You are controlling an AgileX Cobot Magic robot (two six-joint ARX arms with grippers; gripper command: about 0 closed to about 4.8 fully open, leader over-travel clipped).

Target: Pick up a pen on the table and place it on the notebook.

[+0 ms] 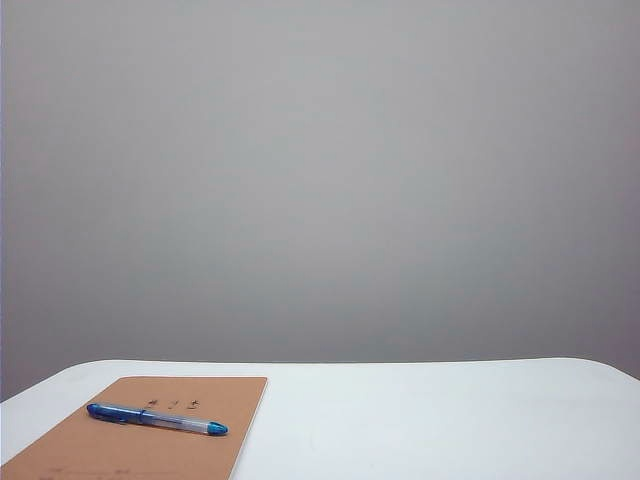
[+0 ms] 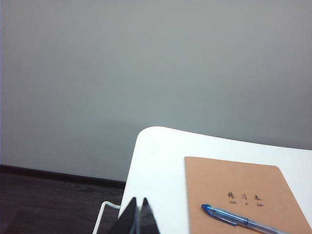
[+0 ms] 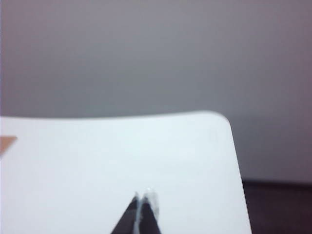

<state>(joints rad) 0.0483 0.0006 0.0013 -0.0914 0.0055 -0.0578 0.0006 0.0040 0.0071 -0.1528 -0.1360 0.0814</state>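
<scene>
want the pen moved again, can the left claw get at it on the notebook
Probably yes: the pen lies bare on the notebook, nothing on or around it. The shut left claw sits off the table's edge and must open first.

The pen lies on the notebook, which sits at the desk's near left. Both hands (left, right) hang back from the desk's near edge, apart from the notebook.

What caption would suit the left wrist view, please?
Pen lying on the notebook; shut left gripper back at the table edge.
</scene>
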